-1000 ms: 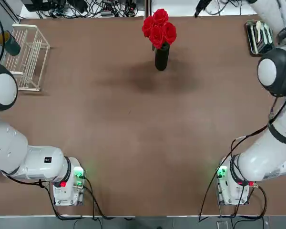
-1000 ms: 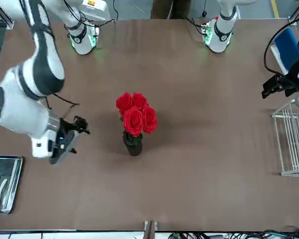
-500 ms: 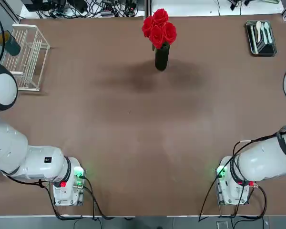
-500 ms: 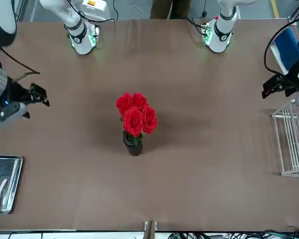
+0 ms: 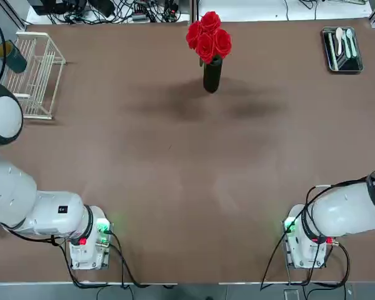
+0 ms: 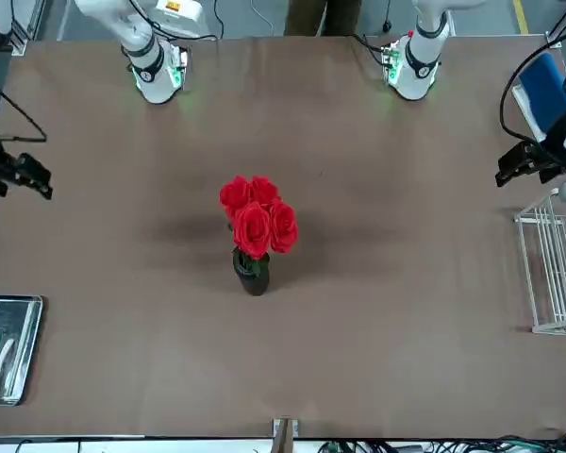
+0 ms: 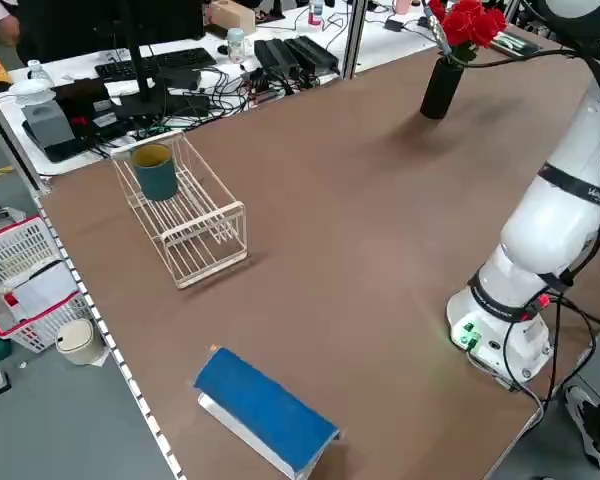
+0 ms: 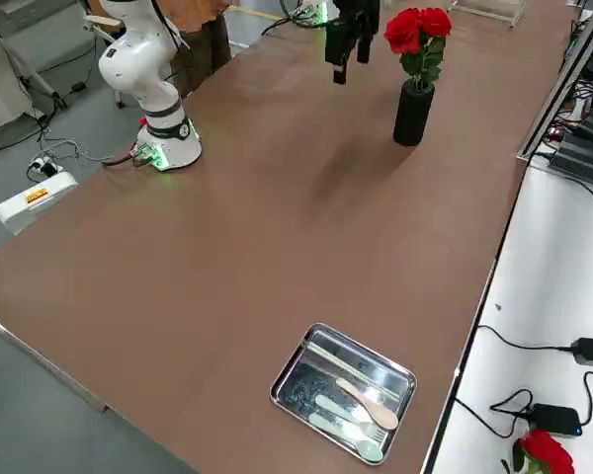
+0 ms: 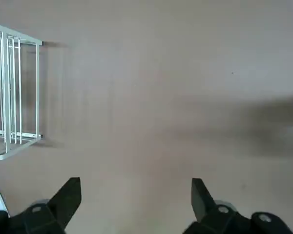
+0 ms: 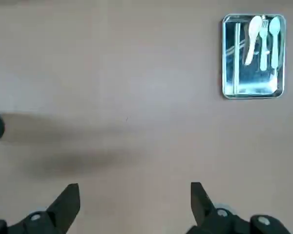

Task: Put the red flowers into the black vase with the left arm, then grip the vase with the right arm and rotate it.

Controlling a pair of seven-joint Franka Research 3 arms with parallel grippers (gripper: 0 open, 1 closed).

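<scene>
Finding: the right arm has withdrawn. One second ago its forearm and wrist stood over the desk's right side, close to the metal tray (image 5: 343, 49); half a second ago only its hand remained at the edge of the front view. The right gripper (image 6: 19, 175) now sits farther back at the frame's left edge, well apart from the black vase (image 5: 212, 75). The left arm has not shifted in that time; the left gripper (image 6: 526, 162) hangs near the wire rack (image 6: 552, 264).

State of the task's things: the red flowers (image 5: 208, 36) stand upright in the black vase, which rests at the far middle of the desk (image 5: 175, 175), same place as a second ago. No gripper touches either.

Judgement: with the blooms seated and the right arm pulled clear, both the insertion and the vase handling appear complete; the arms look to be returning to rest.

Fingers: the right wrist view shows the right gripper (image 10: 135, 207) with fingers spread wide over bare desk, holding nothing. The left wrist view shows the left gripper (image 9: 136, 204) likewise wide apart and empty.

Coverage differences: the top view shows neither gripper. The left side view shows a dark green cup (image 7: 156, 171) in the rack and a blue box (image 7: 265, 410) at the near edge. The right side view shows spoons lying inside the tray.
</scene>
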